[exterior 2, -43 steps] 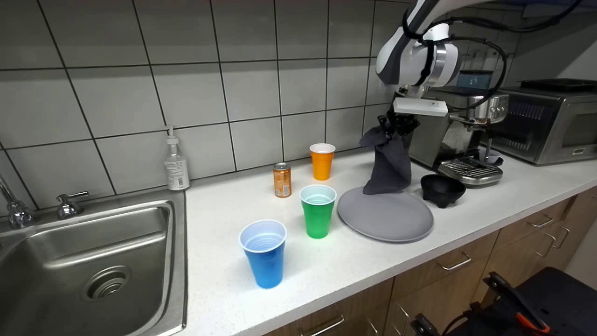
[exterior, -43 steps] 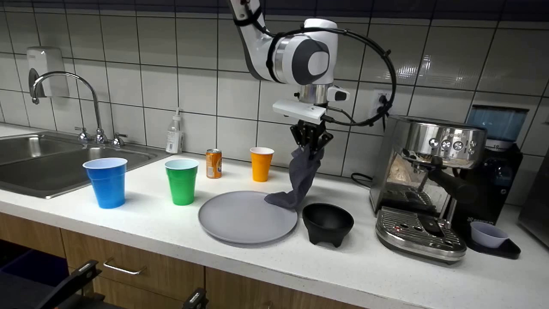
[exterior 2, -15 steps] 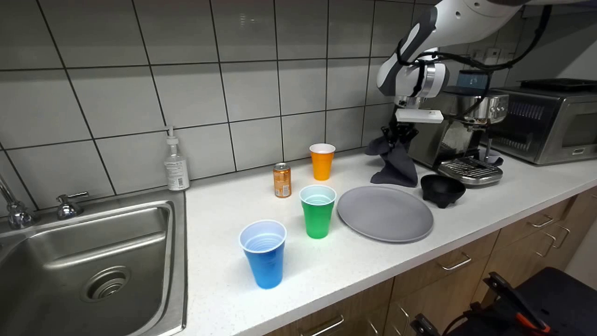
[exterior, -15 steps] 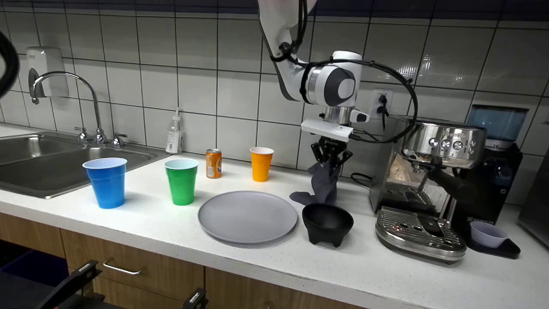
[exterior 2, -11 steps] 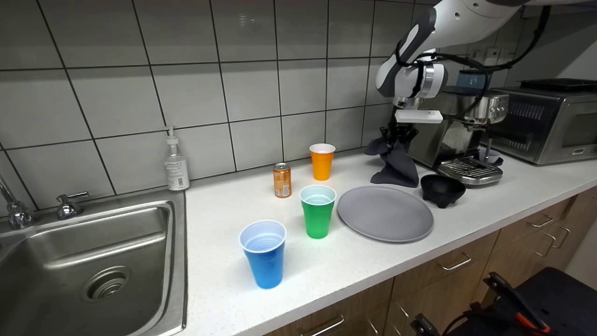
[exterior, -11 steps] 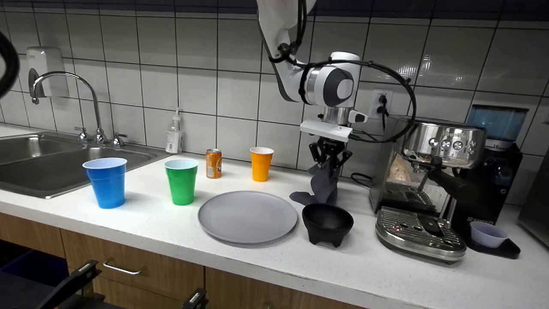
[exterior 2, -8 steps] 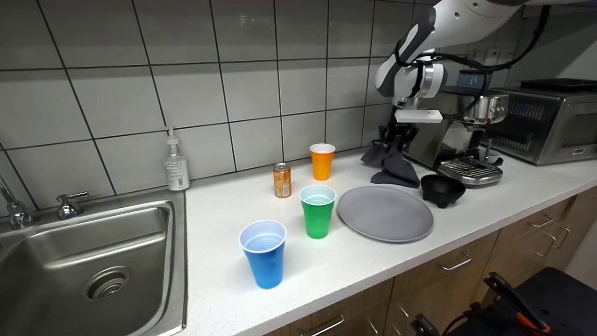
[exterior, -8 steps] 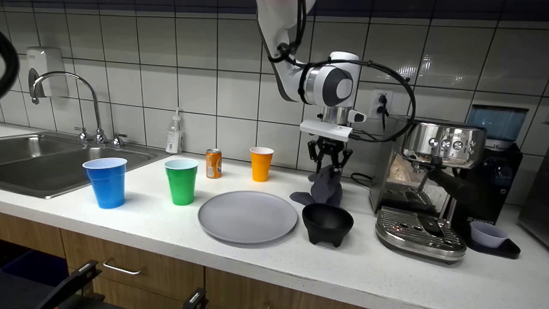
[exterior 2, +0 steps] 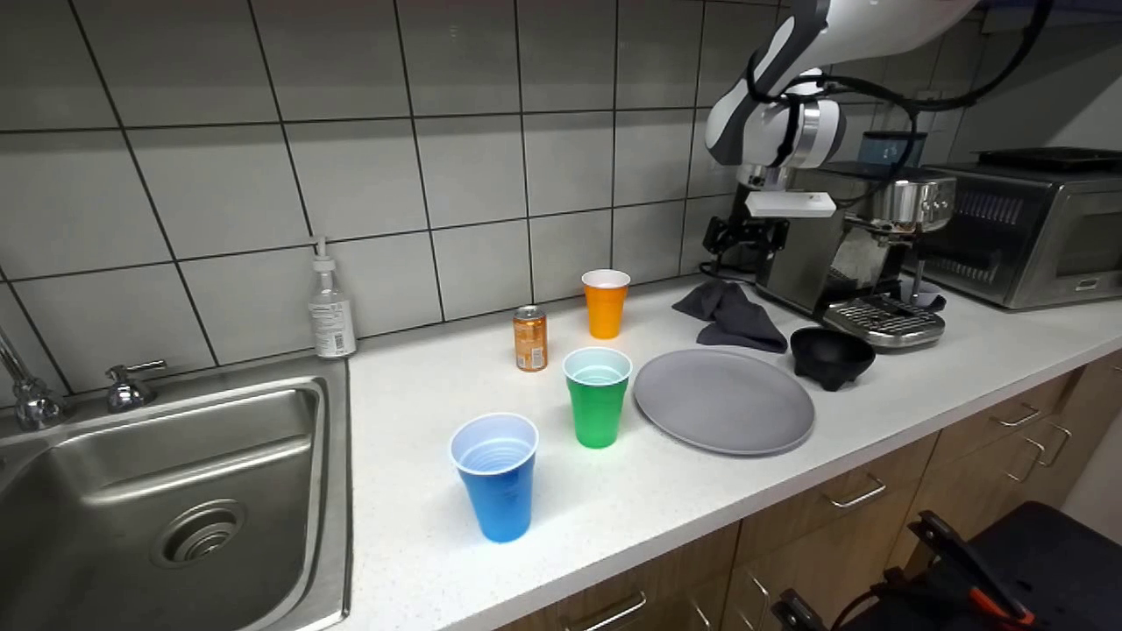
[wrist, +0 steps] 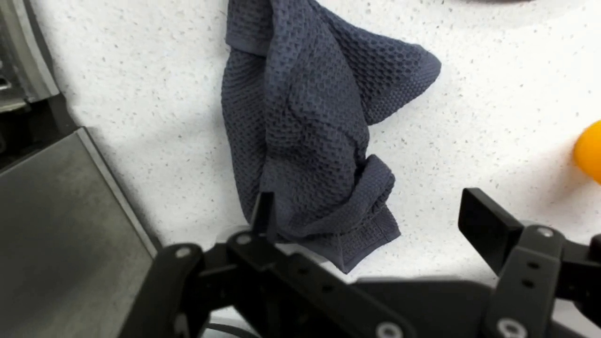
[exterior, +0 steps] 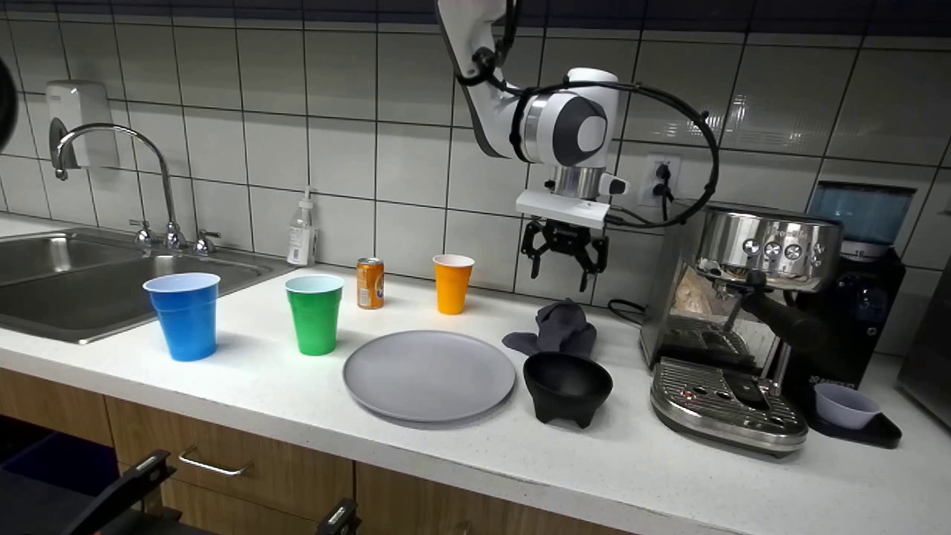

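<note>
The dark grey-blue cloth [exterior: 562, 331] lies crumpled on the counter behind the black bowl [exterior: 567, 394], with a flap reaching toward the grey plate [exterior: 429, 375]. My gripper [exterior: 559, 278] hangs above the cloth, fingers spread wide and nothing between them. A visible gap separates the fingertips from the fabric in that exterior view. Seen from the wrist, the waffle-textured cloth [wrist: 305, 112] stretches from the top edge down to between the jaws, and the left finger [wrist: 265, 213] overlaps it. In an exterior view the cloth [exterior 2: 736, 317] rests flat and loose beyond the plate.
A steel espresso machine [exterior: 765, 279] stands close on the cloth's right. An orange cup [exterior: 452, 286], an orange can [exterior: 370, 284], a green cup [exterior: 316, 319] and a blue cup [exterior: 186, 319] stand left, before the sink [exterior: 111, 308]. The tiled wall [exterior: 490, 171] rises behind.
My gripper held the cloth and carried it off the plate to the spot behind the bowl. Its jaws then opened, the cloth slumped down, and the gripper rose clear.
</note>
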Available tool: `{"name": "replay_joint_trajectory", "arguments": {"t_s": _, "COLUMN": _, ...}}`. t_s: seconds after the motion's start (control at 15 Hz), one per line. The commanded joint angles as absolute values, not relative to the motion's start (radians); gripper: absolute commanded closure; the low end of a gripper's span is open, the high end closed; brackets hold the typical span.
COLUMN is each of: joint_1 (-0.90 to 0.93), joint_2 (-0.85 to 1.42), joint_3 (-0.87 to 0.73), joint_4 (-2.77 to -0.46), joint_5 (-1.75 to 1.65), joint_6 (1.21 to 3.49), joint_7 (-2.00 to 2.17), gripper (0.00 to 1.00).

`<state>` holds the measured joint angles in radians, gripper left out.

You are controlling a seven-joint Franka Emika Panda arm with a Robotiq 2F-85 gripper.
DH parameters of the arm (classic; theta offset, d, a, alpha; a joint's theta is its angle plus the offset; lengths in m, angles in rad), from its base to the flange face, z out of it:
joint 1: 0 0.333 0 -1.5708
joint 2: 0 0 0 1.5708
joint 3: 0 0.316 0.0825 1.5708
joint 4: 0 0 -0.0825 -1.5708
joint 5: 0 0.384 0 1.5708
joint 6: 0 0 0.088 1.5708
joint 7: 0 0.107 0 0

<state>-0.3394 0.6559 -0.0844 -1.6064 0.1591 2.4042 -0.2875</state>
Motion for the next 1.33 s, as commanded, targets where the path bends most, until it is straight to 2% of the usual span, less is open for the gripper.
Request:
{"name": "replay_joint_trajectory", "arguments": {"t_s": 0.0, "joint_1": -0.357, "joint_2": 0.539, "joint_3": -0.053, "joint_4": -1.752, "joint_5": 0.165, "joint_6": 2.435, "joint_7": -0.355, "gripper": 0.00}}
{"name": "replay_joint_trajectory", "arguments": {"t_s": 0.27, "joint_1": -0.348, "joint_2": 0.446, "joint_3": -0.053, "joint_4": -1.875, "joint_5": 0.156, "joint_6": 2.429, "joint_7": -0.396, "gripper": 0.00}}
{"name": "replay_joint_trajectory", "arguments": {"t_s": 0.33, "joint_1": -0.341, "joint_2": 0.534, "joint_3": -0.065, "joint_4": -1.767, "joint_5": 0.157, "joint_6": 2.413, "joint_7": -0.353, "gripper": 0.00}}
{"name": "replay_joint_trajectory", "arguments": {"t_s": 0.93, "joint_1": -0.337, "joint_2": 0.477, "joint_3": -0.065, "joint_4": -1.845, "joint_5": 0.160, "joint_6": 2.415, "joint_7": -0.375, "gripper": 0.00}}
{"name": "replay_joint_trajectory", "arguments": {"t_s": 1.27, "joint_1": -0.301, "joint_2": 0.452, "joint_3": -0.056, "joint_4": -1.915, "joint_5": 0.148, "joint_6": 2.560, "joint_7": -0.364, "gripper": 0.00}}
